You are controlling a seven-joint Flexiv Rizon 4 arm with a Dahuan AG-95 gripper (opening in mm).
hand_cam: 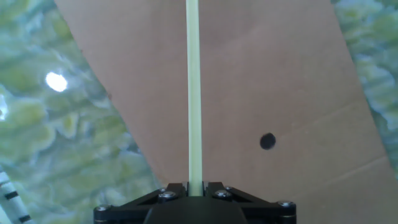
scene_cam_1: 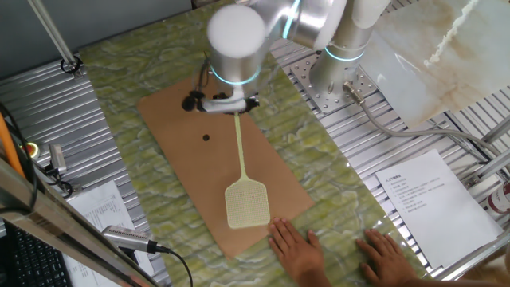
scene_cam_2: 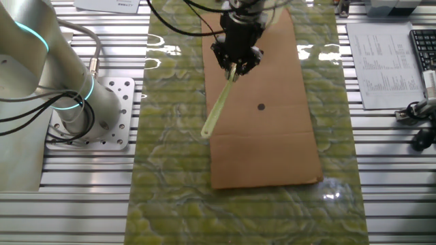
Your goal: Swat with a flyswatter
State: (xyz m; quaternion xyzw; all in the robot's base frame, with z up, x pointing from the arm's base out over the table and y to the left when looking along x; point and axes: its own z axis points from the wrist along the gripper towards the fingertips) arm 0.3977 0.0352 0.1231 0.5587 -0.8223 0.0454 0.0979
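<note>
The pale yellow-green flyswatter (scene_cam_1: 245, 203) is held above a brown cardboard sheet (scene_cam_1: 183, 151), its mesh head towards the near end. My gripper (scene_cam_1: 237, 112) is shut on the thin handle at the far end, under the arm's white cap. In the other fixed view only the handle (scene_cam_2: 219, 105) shows, sticking out down-left of the gripper (scene_cam_2: 235, 68). In the hand view the handle (hand_cam: 194, 93) runs straight up from between the black jaws of the gripper (hand_cam: 195, 186). A small black dot (hand_cam: 267, 142) sits on the cardboard right of the handle.
Two human hands (scene_cam_1: 299, 243) (scene_cam_1: 386, 255) rest on the green patterned mat (scene_cam_1: 319, 159) just beyond the swatter head. A printed sheet (scene_cam_1: 422, 195) lies at the right. The arm's base (scene_cam_2: 75, 102) stands beside the mat. Papers (scene_cam_2: 381, 61) and cables lie around the edges.
</note>
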